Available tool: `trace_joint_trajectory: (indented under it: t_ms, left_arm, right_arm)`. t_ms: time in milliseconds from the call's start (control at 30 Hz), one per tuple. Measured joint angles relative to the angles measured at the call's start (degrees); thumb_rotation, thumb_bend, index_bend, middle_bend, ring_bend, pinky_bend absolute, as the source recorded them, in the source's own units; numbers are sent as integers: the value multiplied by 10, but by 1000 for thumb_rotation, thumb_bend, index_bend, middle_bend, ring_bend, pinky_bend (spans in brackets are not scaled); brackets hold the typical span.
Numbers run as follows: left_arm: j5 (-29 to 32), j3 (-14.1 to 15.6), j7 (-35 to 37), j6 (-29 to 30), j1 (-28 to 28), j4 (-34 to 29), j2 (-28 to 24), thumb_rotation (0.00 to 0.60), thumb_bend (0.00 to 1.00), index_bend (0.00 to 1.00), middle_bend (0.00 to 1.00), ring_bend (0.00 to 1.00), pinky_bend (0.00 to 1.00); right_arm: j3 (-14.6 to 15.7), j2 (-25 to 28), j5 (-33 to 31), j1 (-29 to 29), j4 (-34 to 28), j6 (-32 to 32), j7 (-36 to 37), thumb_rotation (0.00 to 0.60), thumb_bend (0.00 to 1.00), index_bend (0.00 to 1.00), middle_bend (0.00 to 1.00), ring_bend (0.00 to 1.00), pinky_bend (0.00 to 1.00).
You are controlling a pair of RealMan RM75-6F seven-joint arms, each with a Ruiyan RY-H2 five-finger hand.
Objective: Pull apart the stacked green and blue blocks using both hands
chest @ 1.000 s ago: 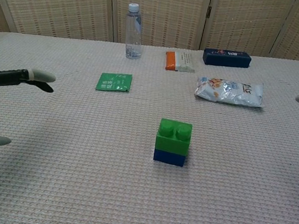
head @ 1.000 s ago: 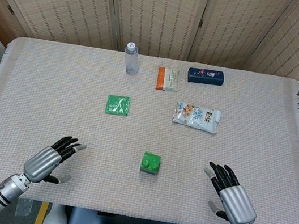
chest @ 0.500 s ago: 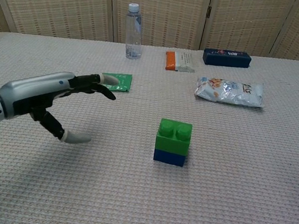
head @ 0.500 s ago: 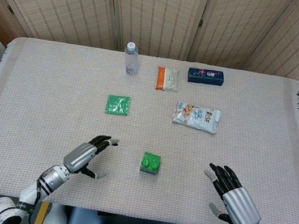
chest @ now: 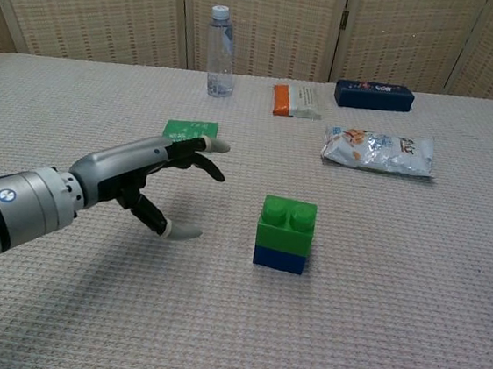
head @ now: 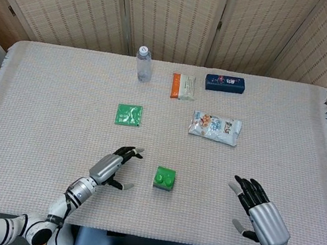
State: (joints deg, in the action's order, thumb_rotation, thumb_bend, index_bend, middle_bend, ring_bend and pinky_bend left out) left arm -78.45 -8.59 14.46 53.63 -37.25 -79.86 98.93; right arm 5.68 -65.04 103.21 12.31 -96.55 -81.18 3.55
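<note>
Left hand (chest: 133,177), fingers spread and empty, hovers left of the green block (chest: 286,223) stacked on the blue block (chest: 279,259) at lower centre; my empty right hand (head: 261,215) waits spread; I should clamp blue firmly, then lift green straight.

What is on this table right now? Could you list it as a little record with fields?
blocks: green block stacked on blue block, near the table's front middle, untouched
left hand: fingers spread, empty, just left of the stack, not touching it
right hand: fingers spread, empty, further off to the right
far side: water bottle upright, orange-and-white packet, dark blue box
middle: green sachet, snack bag
surface: woven cloth
</note>
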Motion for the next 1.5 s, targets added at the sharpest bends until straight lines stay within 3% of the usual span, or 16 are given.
trace_joint_trajectory:
  t_ms: [767, 1500]
  left_arm:
    - [38, -27, 32, -62, -53, 32, 60, 600, 282, 56, 242, 59, 55]
    - [19, -34, 106, -47, -68, 94, 109, 600, 274, 145, 322, 102, 38]
  right_arm:
    - [0, 7, -9, 3, -8, 14, 4, 600, 360, 0, 0, 0, 0]
    - [-1, 13, -17, 4, -13, 23, 6, 600, 360, 0, 0, 0, 0]
